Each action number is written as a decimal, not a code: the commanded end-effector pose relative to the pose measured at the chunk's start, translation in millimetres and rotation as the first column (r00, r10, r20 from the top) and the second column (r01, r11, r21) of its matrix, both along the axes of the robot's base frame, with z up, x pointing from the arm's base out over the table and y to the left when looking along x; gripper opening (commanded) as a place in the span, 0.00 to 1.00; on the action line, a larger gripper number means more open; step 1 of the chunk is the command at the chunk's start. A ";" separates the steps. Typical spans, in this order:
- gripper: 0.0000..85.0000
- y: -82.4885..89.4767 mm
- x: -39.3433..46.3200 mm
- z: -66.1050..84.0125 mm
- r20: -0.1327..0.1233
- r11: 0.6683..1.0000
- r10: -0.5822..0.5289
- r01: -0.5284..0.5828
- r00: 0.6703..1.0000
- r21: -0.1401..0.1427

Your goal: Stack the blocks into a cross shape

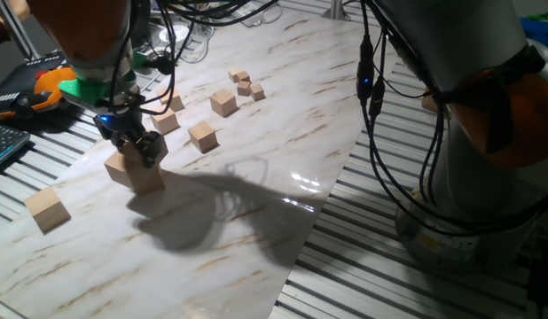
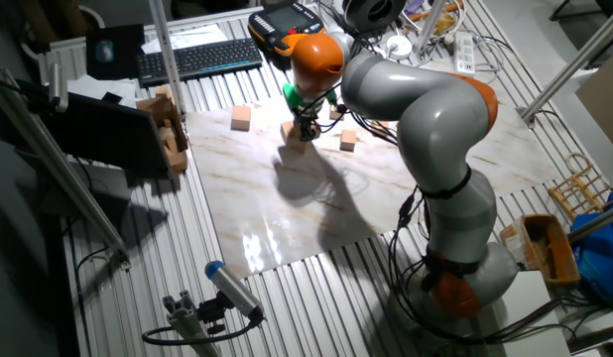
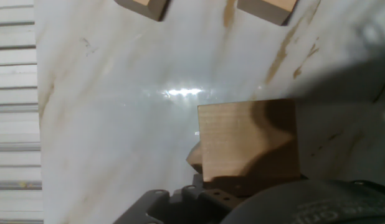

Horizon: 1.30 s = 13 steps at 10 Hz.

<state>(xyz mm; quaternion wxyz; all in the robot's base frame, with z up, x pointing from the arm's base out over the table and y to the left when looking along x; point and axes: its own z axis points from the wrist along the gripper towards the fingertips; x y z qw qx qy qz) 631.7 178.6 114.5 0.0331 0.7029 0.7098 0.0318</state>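
Observation:
My gripper (image 1: 135, 149) (image 2: 305, 127) is low over the left part of the marble sheet, shut on a tan wooden block (image 1: 148, 175) (image 3: 245, 134). That block sits close beside or partly over a second block (image 1: 117, 166), whose corner (image 3: 194, 158) shows under it in the hand view. Another block (image 1: 48, 210) (image 2: 241, 118) lies alone near the sheet's left edge. Further blocks (image 1: 202, 136) (image 1: 223, 104) lie behind the gripper, and two block edges (image 3: 142, 6) (image 3: 267, 9) show at the top of the hand view.
A smaller cube (image 1: 166, 121) and a cluster of tiny cubes (image 1: 245, 84) lie farther back. A keyboard (image 1: 3, 146) and an orange pendant (image 1: 43, 89) sit left of the marble sheet (image 1: 256, 195). Cables (image 1: 371, 106) hang on the right, beside the arm's base (image 2: 455, 278).

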 end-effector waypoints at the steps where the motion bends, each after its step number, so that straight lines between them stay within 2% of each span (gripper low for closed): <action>1: 0.00 -2.7 0.3 0.3 0.001 1.000 0.003 -0.003 1.000 -0.003; 3: 0.00 -7.4 2.1 -2.4 0.005 1.000 0.012 -0.012 1.000 -0.003; 5: 0.00 -3.4 3.0 -9.2 0.002 1.000 0.014 -0.014 1.000 -0.009; 13: 0.00 -3.5 3.3 -11.3 -0.002 1.000 -0.015 0.015 1.000 -0.008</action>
